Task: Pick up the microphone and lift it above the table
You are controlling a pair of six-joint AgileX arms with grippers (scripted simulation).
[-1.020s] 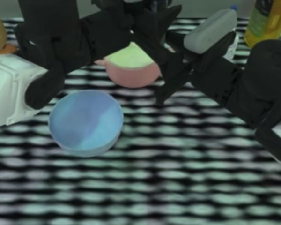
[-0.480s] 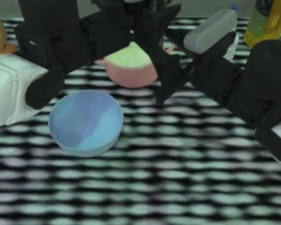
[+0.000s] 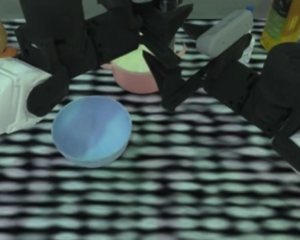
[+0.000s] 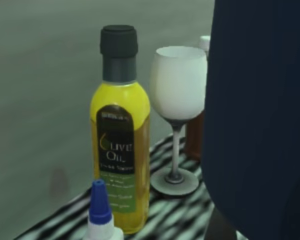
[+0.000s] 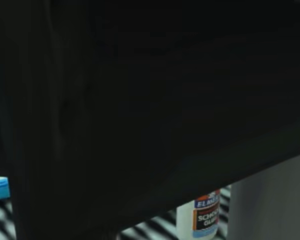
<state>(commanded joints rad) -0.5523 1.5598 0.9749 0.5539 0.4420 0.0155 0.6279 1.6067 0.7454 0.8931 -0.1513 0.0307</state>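
striped black and mint tabletop (image 3: 190, 200) fills the scene. the microphone (image 3: 224, 33) hangs tilted above the far right, grey handle showing, held in the left gripper (image 3: 165, 12), which is clamped on its navy head. the right gripper (image 3: 162, 82), fingers spread, hovers beside the pink bowl (image 3: 137, 75). a blue bowl (image 3: 91, 131) sits left.

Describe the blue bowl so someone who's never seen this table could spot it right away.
Start with the striped black and pale mint table, then look toward its left half in the top view. The blue bowl sits there, just in front of the pink bowl and beside the white part of the left robot arm. It alone is round, shallow and light blue.
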